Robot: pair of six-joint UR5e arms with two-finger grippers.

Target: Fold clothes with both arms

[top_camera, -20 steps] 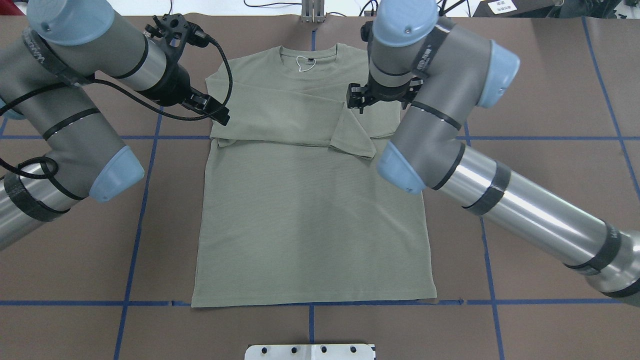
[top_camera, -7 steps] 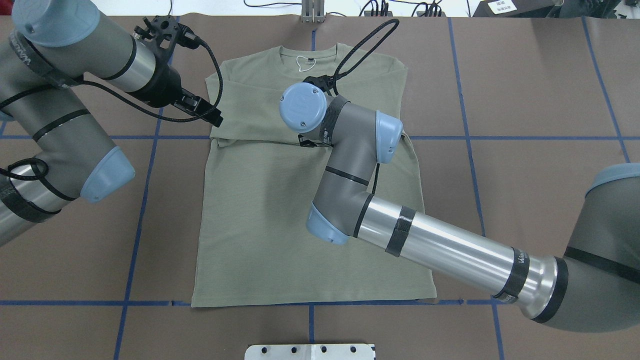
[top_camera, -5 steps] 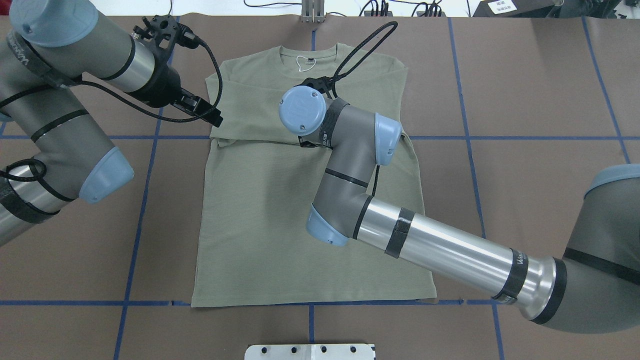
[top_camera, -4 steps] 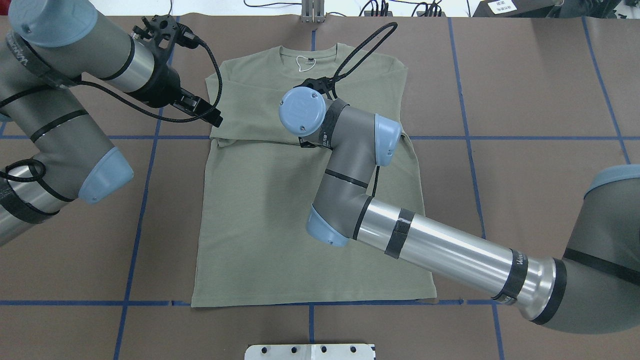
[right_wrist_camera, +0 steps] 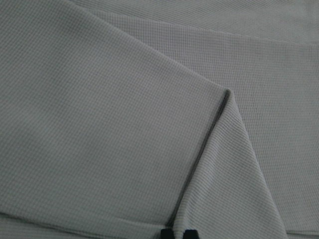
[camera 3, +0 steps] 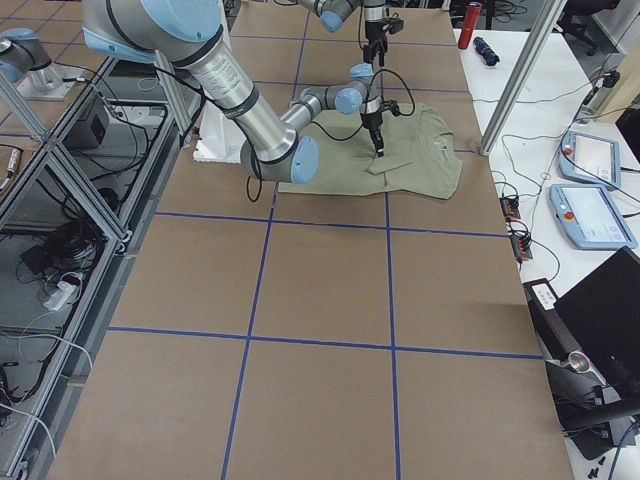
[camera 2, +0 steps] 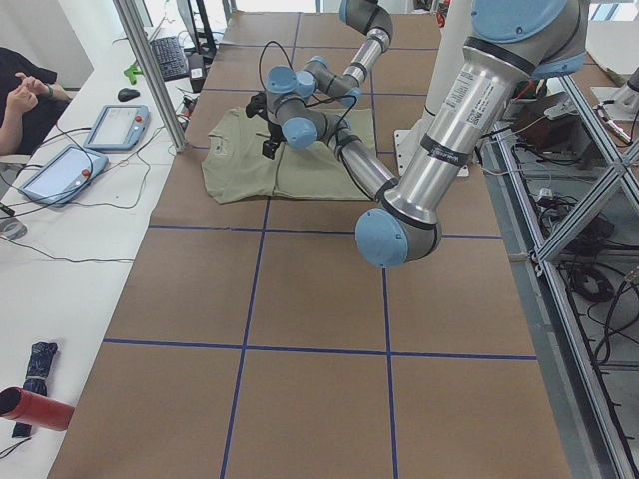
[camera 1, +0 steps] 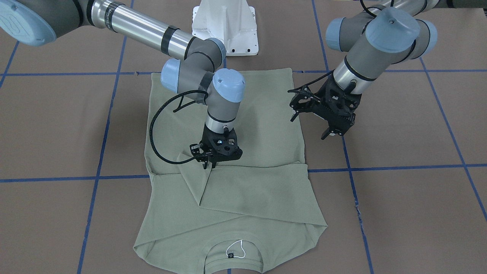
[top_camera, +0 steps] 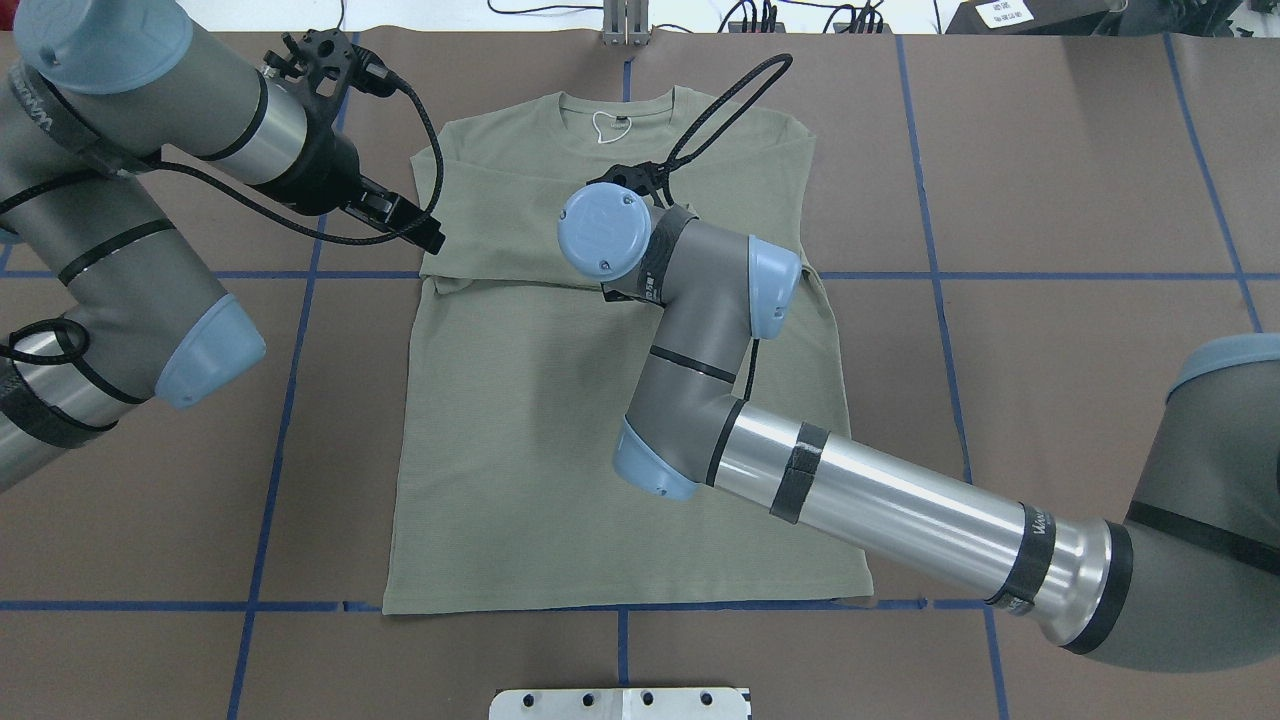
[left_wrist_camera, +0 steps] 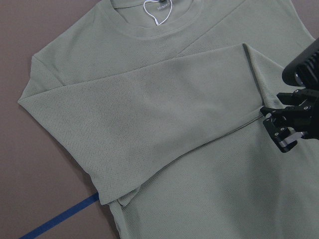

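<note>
Seen overhead: R gripper (camera 1: 207, 164) closing on sleeve cuff (camera 1: 209, 186) mid shirt (top_camera: 520, 450); sleeve runs toward 9 o'clock, where L gripper (top_camera: 432, 235) hovers, jaws apart.

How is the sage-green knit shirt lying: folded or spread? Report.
Partly folded: on the sage-green knit shirt, sleeves lie across the chest; body spread flat.

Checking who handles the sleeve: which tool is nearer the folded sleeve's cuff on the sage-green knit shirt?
Right. The right tool is at the folded sleeve's cuff; the left tool hangs at the sage-green knit shirt's edge.
</note>
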